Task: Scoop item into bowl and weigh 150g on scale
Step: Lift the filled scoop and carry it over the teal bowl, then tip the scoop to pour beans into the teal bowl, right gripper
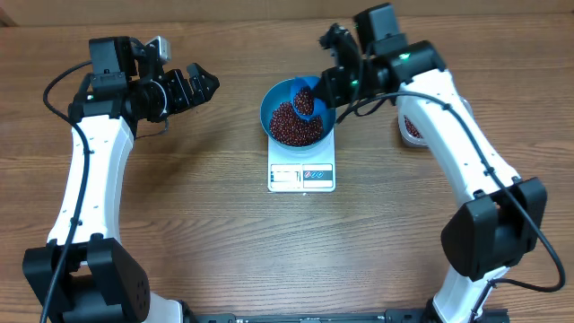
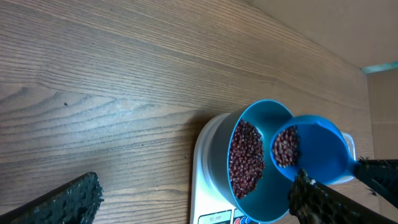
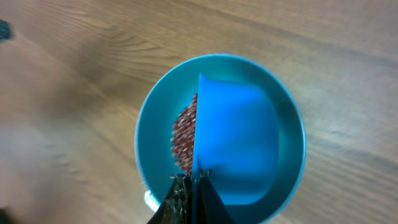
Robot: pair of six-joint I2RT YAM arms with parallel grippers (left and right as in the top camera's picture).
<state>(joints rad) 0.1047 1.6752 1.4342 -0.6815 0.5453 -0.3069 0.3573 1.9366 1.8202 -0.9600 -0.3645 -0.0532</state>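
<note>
Robotics lab bench, two cabled robot arms, wood-grain table

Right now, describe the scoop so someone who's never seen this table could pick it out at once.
In the middle of the table sits a white scale carrying a deep blue bowl of beans. Over the bowl's right side is the scoop, held by the right gripper: the smaller, brighter blue cup with its own few beans.

The wooden table carries the white scale mid-table and a tub near the right arm.
</note>
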